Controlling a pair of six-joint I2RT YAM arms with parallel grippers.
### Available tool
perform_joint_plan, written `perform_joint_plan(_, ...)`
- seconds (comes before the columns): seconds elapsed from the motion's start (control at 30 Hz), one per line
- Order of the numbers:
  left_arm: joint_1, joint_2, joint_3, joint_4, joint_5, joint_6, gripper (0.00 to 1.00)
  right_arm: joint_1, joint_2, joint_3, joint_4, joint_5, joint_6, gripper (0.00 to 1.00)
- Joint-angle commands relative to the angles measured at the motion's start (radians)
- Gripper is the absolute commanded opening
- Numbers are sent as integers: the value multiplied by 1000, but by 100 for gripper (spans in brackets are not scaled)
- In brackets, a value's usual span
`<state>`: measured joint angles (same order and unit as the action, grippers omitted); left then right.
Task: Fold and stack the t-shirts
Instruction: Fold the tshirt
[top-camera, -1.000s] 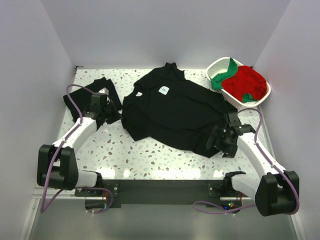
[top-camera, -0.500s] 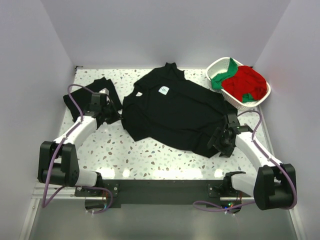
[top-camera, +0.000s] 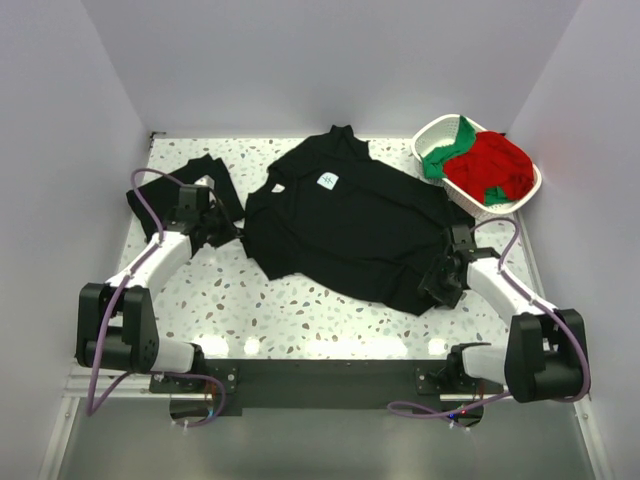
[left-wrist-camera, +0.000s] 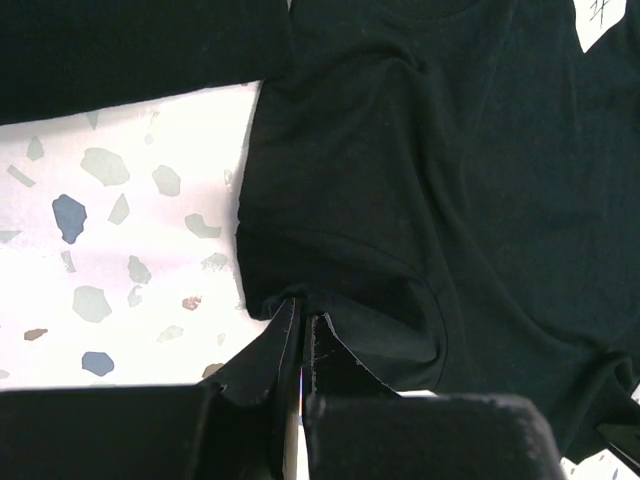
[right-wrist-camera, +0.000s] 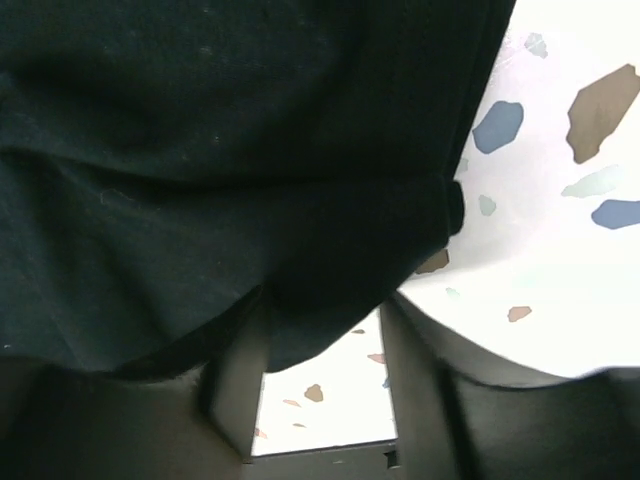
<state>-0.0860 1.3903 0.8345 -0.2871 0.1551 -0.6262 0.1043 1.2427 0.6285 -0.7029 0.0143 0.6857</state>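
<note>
The wrist views show the grips: the left gripper (left-wrist-camera: 300, 335) pinches tight a sleeve hem of the black t-shirt (top-camera: 350, 225) spread flat between the low, outstretched arms, while the right gripper (right-wrist-camera: 325, 345) straddles its near right edge, jaws apart (cloth between, unclamped), the basket (top-camera: 428, 135) just beyond.

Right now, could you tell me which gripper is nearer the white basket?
Right. The right gripper is at the black t-shirt's corner on the basket's side; the left gripper pinches the opposite sleeve.
</note>
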Motion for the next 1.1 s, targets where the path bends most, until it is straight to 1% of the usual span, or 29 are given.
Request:
perform_joint_plan(0.0, 15, -14, 44, 35, 20, 31, 0, -2, 20, 36, 26, 29, -35, 48)
perform_joint_plan(0.07, 19, -14, 44, 35, 17, 39, 0, -3, 18, 54, 3, 29, -58, 36)
perform_joint_plan(0.1, 28, -11, 44, 35, 17, 40, 0, -3, 15, 62, -7, 30, -63, 17)
perform_joint_plan(0.13, 32, -10, 44, 35, 17, 45, 0, -3, 0, 79, -32, 41, -66, 10)
perform_joint_plan(0.2, 48, -7, 44, 35, 26, 48, 0, -2, -15, 105, -67, 42, -74, 0)
perform_joint_plan(0.33, 68, -4, 51, 31, 35, 60, 0, -2, -51, 224, -203, 33, -90, 0)
perform_joint_plan(0.4, 77, -1, 52, 29, 40, 65, 0, -2, -49, 291, -219, 35, -106, 0)
perform_joint_plan(0.43, 78, 3, 52, 29, 40, 68, 0, -3, -36, 319, -231, 39, -115, 2)
perform_joint_plan(0.5, 83, 12, 54, 29, 47, 68, 0, -3, 41, 382, -228, 59, -146, 3)
perform_joint_plan(0.57, 84, 19, 55, 28, 50, 71, 0, -3, 110, 492, -231, 73, -166, 6)
perform_joint_plan(0.6, 86, 24, 57, 28, 54, 71, 0, -2, 185, 535, -237, 73, -170, 8)
perform_joint_plan(0.63, 86, 27, 60, 28, 57, 71, 0, -2, 214, 612, -239, 70, -172, 11)
perform_joint_plan(0.67, 86, 30, 63, 28, 58, 71, 0, -3, 240, 646, -242, 61, -166, 29)
perform_joint_plan(0.7, 86, 35, 66, 26, 63, 71, 0, -3, 267, 693, -245, 44, -163, 37)
perform_joint_plan(0.73, 86, 36, 71, 25, 64, 72, 0, -2, 268, 703, -239, 36, -150, 43)
perform_joint_plan(0.77, 86, 41, 75, 25, 64, 72, 0, -2, 264, 701, -233, 32, -144, 50)
perform_joint_plan(0.8, 86, 44, 81, 22, 61, 74, 0, -2, 241, 677, -219, 33, -137, 54)
perform_joint_plan(0.83, 86, 44, 84, 20, 63, 74, 0, -3, 215, 628, -205, 38, -134, 55)
perform_joint_plan(0.9, 86, 47, 87, 22, 60, 74, 0, -3, 181, 567, -199, 38, -123, 56)
perform_joint_plan(0.93, 86, 47, 89, 22, 61, 74, 0, -3, 164, 498, -187, 33, -120, 56)
perform_joint_plan(1.07, 86, 50, 87, 19, 58, 75, 0, -5, 74, 344, -144, 39, -94, 52)
